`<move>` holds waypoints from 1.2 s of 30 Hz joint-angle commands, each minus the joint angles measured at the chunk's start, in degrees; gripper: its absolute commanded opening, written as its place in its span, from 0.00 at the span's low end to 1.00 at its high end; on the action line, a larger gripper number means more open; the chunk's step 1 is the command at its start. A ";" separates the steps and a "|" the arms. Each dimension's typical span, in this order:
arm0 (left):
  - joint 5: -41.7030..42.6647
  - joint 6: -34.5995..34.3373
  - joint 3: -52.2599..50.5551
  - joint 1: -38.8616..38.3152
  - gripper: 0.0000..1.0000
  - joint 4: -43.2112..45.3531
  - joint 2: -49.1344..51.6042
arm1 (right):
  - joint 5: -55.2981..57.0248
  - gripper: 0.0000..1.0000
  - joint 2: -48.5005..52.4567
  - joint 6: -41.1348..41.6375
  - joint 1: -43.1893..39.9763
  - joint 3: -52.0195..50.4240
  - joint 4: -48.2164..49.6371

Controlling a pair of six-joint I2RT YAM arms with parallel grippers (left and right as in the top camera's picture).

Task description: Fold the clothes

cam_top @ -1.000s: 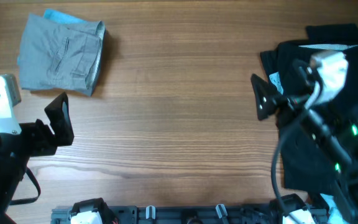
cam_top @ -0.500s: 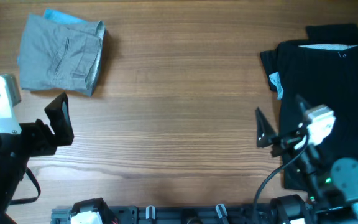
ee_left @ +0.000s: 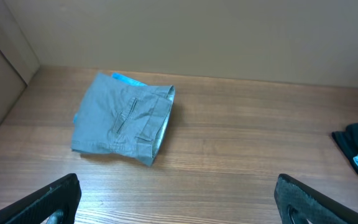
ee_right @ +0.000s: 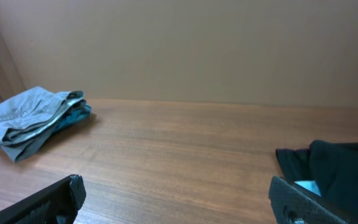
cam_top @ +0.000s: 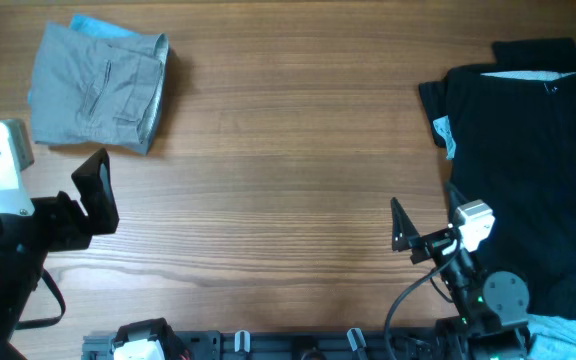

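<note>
From the overhead, the grey shorts (cam_top: 96, 85) lie folded into a compact rectangle at the far left of the desk (cam_top: 288, 150), with the pocket seams facing up. A light-blue garment (cam_top: 96, 26) peeks out from under their far edge. Well to the right of the shorts, across a wide stretch of wood, a larger black garment (cam_top: 538, 170) lies spread flat, with a small light-blue tag (cam_top: 446, 135) at its left edge. The left fingers (cam_top: 96, 190) hang just on the near side of the shorts, not touching them. The right fingers (cam_top: 400, 225) are well to the right of the shorts, on the near side, beside the black garment's left edge. How far either pair is spread cannot be told from above.

In the left wrist view, the shorts (ee_left: 120, 121) sit ahead and a little left of centre, with the light-blue cloth (ee_left: 126, 79) showing behind them. The left fingers (ee_left: 48, 202) stand wide apart at the lower corners, with only desk wood between them.

In the right wrist view, the shorts (ee_right: 27, 121) appear low at the far left as stacked layers, with the light-blue cloth (ee_right: 76, 115) showing at their right side. The black garment (ee_right: 334, 162) lies far to their right. The right fingers (ee_right: 316, 202) are also spread wide, gripping nothing.
</note>
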 commanded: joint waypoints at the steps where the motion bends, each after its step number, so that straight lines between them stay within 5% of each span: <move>1: -0.35 1.09 -0.15 -0.44 1.00 0.13 -0.04 | 0.66 1.00 -0.98 1.81 -0.31 -3.82 4.20; 33: -0.35 1.11 -0.15 -0.50 1.00 0.13 -0.04 | 0.63 1.00 -0.87 1.81 -0.31 -6.95 8.79; 36: -6.36 5.68 -0.15 -2.34 1.00 -0.11 -0.68 | 0.63 1.00 -0.87 1.81 -0.31 -6.95 8.76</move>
